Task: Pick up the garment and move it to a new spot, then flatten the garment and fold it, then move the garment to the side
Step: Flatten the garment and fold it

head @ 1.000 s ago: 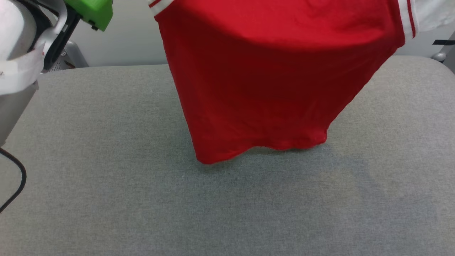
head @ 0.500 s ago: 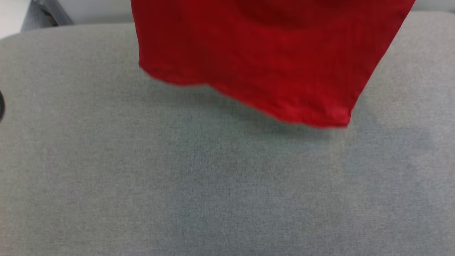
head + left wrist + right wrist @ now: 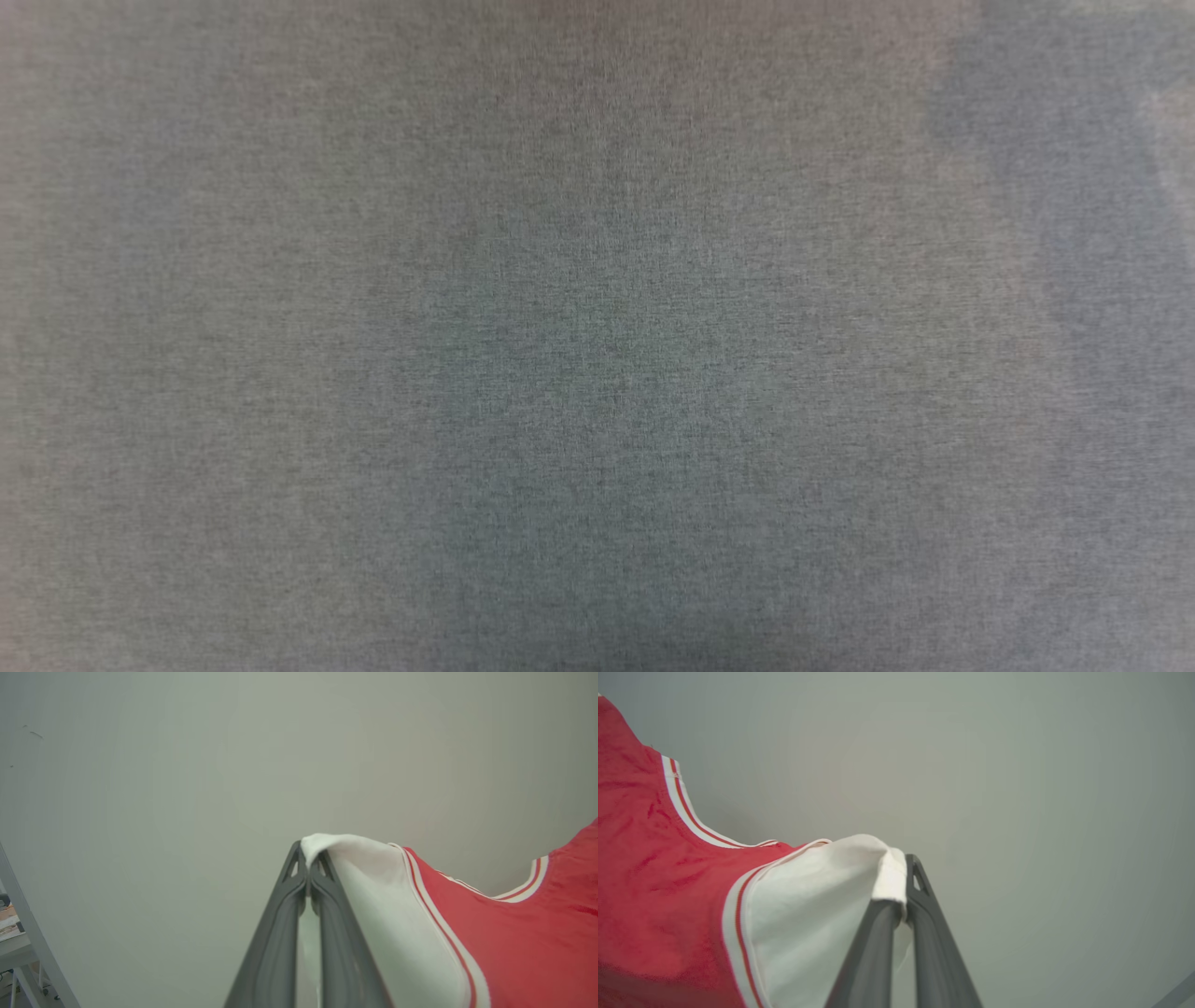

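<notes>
**A:** While the head view looks down on the grey worktop (image 3: 597, 336), with a faint shadow (image 3: 1027, 187) towards 2 o'clock, where is the garment?

**B:** The wrist views answer that. In the left wrist view the left hand (image 3: 308, 861) has its fingers pressed together on the tip of a white sleeve (image 3: 373, 891). The garment (image 3: 537, 942) falls away towards 4 o'clock, its red body beyond the striped trim (image 3: 420, 886), against a pale wall (image 3: 187, 765).

**A:** And the other side?

**B:** In the right wrist view the right hand (image 3: 901, 882) pinches the other sleeve (image 3: 817, 914) at its hem, and the red cloth sags towards 8 o'clock. So the garment seems to hang in the air, held between both hands.

**A:** How will it handle?

**B:** Light, soft and limp, judging by the dip at the collar (image 3: 514, 896). It should not slip readily, but each grip bites little cloth, so a sharp tug could free a sleeve. The sleeve ends suit spreading it flat. For folding, the shoulders or the bottom hem would likely give a better hold.
</notes>
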{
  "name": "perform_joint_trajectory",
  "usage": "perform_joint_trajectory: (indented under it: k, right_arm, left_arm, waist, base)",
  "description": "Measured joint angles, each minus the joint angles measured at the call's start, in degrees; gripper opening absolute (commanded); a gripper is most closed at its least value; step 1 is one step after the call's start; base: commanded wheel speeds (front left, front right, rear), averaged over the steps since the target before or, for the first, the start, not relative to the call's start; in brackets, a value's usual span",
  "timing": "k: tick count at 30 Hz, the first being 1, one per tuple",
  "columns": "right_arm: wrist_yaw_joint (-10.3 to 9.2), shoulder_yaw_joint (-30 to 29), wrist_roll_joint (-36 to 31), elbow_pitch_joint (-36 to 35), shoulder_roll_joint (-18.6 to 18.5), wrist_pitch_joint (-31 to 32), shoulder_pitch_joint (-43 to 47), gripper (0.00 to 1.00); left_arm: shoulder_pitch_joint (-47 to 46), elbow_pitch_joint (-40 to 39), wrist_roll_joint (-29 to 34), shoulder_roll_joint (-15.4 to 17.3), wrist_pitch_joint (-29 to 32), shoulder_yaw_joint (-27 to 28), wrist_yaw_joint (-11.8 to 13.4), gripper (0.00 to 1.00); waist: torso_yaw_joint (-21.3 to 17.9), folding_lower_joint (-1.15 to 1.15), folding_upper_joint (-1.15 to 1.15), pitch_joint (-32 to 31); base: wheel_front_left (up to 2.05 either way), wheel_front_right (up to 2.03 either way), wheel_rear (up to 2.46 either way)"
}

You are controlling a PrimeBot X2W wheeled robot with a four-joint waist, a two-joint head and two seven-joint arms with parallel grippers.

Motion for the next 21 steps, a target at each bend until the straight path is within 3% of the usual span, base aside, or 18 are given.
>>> perform_joint_trajectory:
  k: [6,10,18,21]
  right_arm:
    - [0.0,5.55,3.31,3.56,1.35,-4.45,0.32,0.0]
    - [0.0,9.09,6.17,4.03,0.96,-7.51,4.75,0.0]
    - [0.0,15.73,12.9,-1.45,-4.21,-12.09,19.72,0.0]
    - [0.01,17.46,15.68,-4.21,-5.93,-13.72,26.29,0.0]
  left_arm:
    - [1.66,3.48,-0.43,0.04,-3.26,0.11,-1.74,0.0]
    - [8.5,2.42,-1.32,1.43,-4.78,0.55,-2.46,0.0]
    - [29.3,-4.82,-5.24,3.53,-5.67,1.63,-2.31,0.0]
    - [38.3,-7.78,-7.28,4.26,-5.68,2.42,-1.01,0.0]
  waist:
    - [-0.2,0.0,0.0,3.38]
    - [-0.52,0.0,0.0,2.76]
    - [-0.15,-0.01,0.0,-2.38]
    - [0.13,-0.01,0.0,-4.7]
  base:
    - [0.0,0.0,0.0]
    - [0.0,0.0,0.0]
    - [0.0,0.0,0.0]
    - [0.0,0.0,0.0]
